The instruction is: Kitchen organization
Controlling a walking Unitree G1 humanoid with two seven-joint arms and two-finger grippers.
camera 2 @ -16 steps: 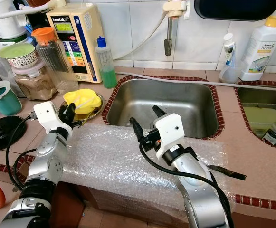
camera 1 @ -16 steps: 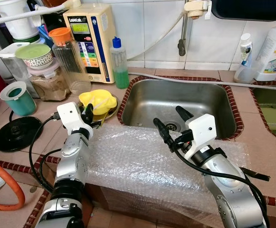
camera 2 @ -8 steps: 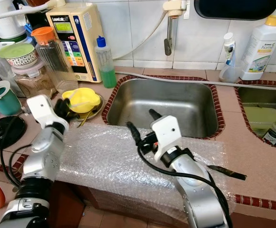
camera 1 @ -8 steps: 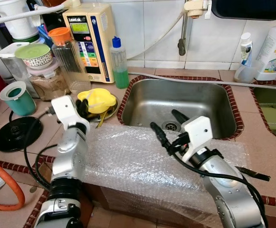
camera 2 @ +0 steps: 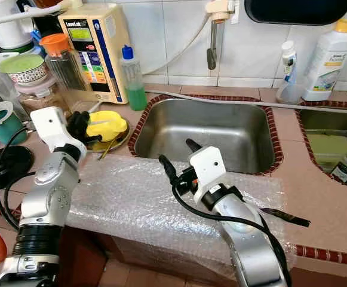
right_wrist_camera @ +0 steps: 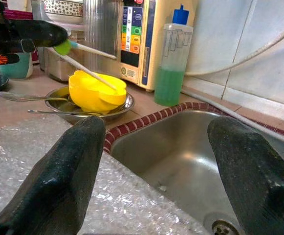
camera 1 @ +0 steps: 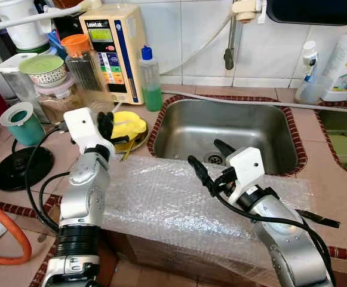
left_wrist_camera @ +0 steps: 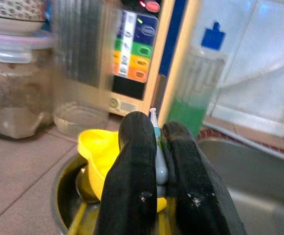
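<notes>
At the far left of the head views a teal cup (camera 1: 21,124) stands on the tiled counter above a black round lid (camera 1: 21,168). Behind them, at the upper left, a lidded clear box (camera 1: 61,107) holds brown powder, with a patterned bowl (camera 1: 44,69) stacked on top, beside an orange-capped clear jar (camera 1: 88,75) that looks nearly empty. Just right of these, the left gripper (camera 1: 106,127) hovers over a steel bowl (camera 2: 114,142) that holds a yellow plastic piece (camera 1: 127,125) and some spoons; its fingers (left_wrist_camera: 132,166) are pressed narrow on a thin pale utensil (left_wrist_camera: 157,156) with a green-and-blue handle, whose white stems reach toward the yellow piece in the right wrist view. Behind the bowl stand a beige water-filter unit (camera 1: 112,48) and a blue-capped bottle (camera 1: 150,81) partly filled with green liquid. Bubble wrap (camera 1: 179,203) covers the counter edge at lower centre. Over it, before the steel sink (camera 1: 233,128), the right gripper (camera 1: 209,160) hangs with its jaws spread wide, holding nothing. At the upper right stand a small white bottle (camera 1: 307,66) and a large white detergent bottle (camera 1: 344,63).
</notes>
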